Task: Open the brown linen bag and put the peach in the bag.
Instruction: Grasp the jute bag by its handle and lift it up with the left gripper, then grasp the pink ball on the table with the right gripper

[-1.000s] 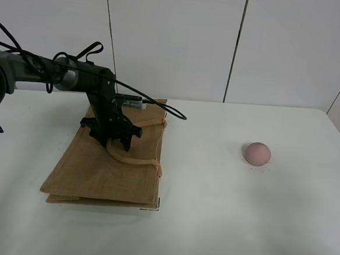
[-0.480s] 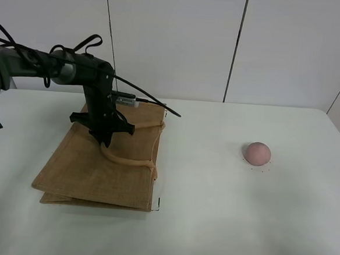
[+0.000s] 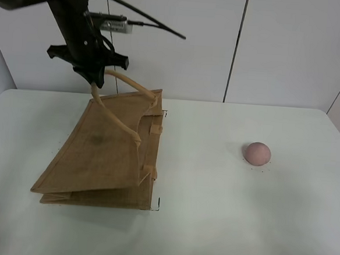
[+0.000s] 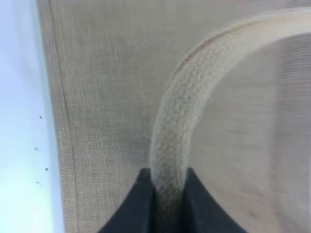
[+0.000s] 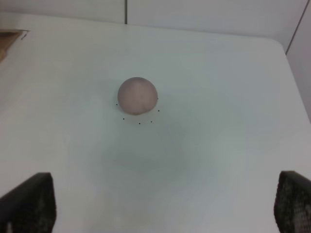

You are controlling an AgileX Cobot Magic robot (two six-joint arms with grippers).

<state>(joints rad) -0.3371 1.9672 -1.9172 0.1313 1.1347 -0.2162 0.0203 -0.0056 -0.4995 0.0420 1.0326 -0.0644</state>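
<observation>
Gripping handle (image 4: pixel 169 145) of brown linen bag (image 3: pixel 98 151)

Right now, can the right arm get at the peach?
Probably yes: the peach lies alone on bare table ahead of the open right gripper, while the brown linen bag and the left gripper holding its handle are well away.

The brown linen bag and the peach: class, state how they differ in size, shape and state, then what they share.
Size: the brown linen bag is far larger than the peach. Shape: the bag is flat-sided and rectangular; the peach is round. State: the bag's upper side hangs from a handle pinched in the left gripper; the peach lies free, untouched. Shared: both rest on the white table.
</observation>
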